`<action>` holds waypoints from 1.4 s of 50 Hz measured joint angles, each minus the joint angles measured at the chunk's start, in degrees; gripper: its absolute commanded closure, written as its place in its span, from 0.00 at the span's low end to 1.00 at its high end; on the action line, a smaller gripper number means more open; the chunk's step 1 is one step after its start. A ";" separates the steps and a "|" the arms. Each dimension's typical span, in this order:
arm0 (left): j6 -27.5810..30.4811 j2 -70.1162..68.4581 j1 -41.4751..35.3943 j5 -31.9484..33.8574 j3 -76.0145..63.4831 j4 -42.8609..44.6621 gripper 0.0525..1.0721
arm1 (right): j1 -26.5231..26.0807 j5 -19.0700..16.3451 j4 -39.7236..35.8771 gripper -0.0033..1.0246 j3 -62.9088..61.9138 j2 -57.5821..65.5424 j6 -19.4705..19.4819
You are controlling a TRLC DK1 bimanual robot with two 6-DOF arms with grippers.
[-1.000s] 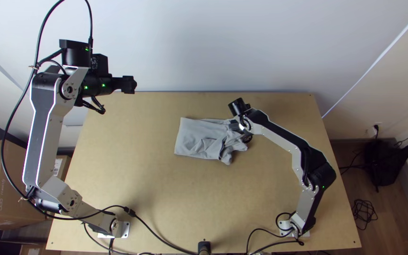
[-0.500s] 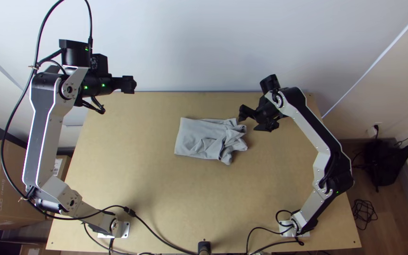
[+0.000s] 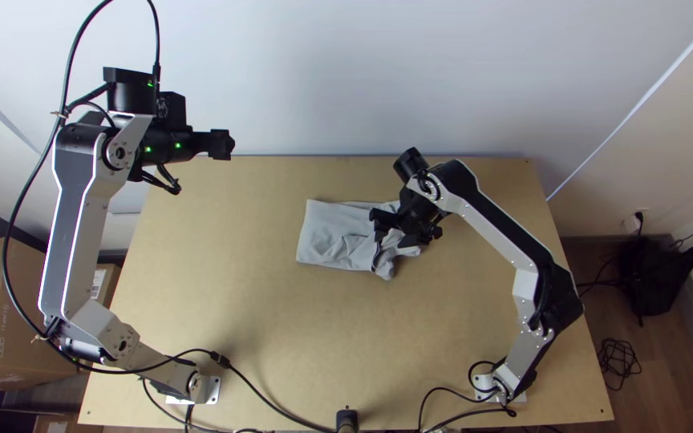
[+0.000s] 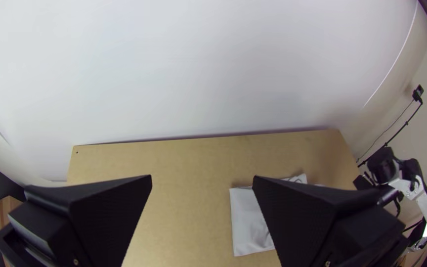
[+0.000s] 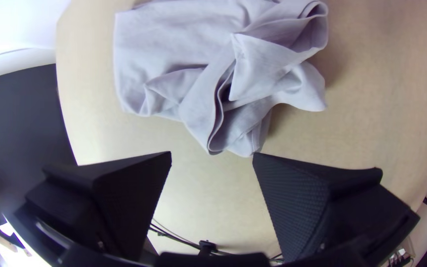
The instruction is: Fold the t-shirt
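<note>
With its fingers apart, our right pincer [image 5: 212,154] hangs by the bunched end of the grey t-shirt [image 3: 326,232], mid-worktop [image 3: 242,321] — if we pinch several loose layers together, we may drag the flatter end askew. Our left pincer [image 4: 202,177], also spread, stands well away, so nothing anchors the cloth.

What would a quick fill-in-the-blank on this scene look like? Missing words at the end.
The shirt on the table is coloured ____. The gripper nearer the shirt is the robot's ____ one. The other gripper has its fingers ____, with nothing between them. One end of the shirt lies fairly flat, the other ____.

Missing words: grey; right; open; bunched.
</note>
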 measured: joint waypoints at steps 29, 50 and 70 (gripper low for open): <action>0.00 -1.44 1.40 0.00 0.00 -0.61 0.04 | 6.01 -1.49 0.39 0.56 0.31 11.32 -1.70; 0.04 -1.44 3.23 0.00 0.00 -0.61 0.04 | 5.40 -1.40 3.89 0.98 -0.17 12.28 -4.81; 0.02 -1.44 3.10 0.00 0.33 -0.39 0.04 | 0.42 -0.81 2.95 0.98 -0.98 -0.44 -6.23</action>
